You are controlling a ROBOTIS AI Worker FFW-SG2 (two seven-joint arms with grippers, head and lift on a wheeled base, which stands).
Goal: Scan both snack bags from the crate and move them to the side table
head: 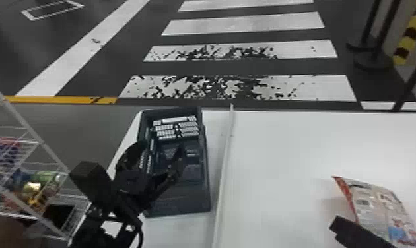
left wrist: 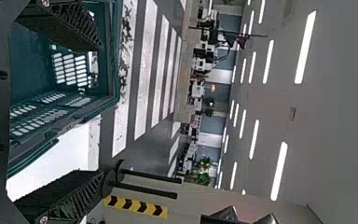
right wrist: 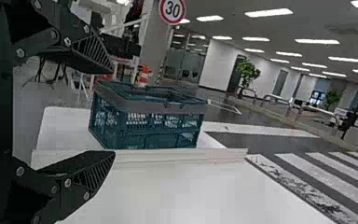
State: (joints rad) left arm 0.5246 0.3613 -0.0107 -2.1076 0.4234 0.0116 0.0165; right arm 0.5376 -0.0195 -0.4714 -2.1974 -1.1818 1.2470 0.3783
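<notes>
Head view: wire rack (head: 42, 145) near left, crate (head: 204, 188) left on the white counter (head: 283, 148), raised white ridge (head: 226, 158) between it and the snack bag (head: 379, 204), near right; left hand (head: 161, 151) over the crate, right hand (head: 352, 231) overlapping the bag's near-left side, contact unclear. Left wrist view: left hand wide open, empty. Right wrist view: right hand likewise, crate beyond ridge.
</notes>
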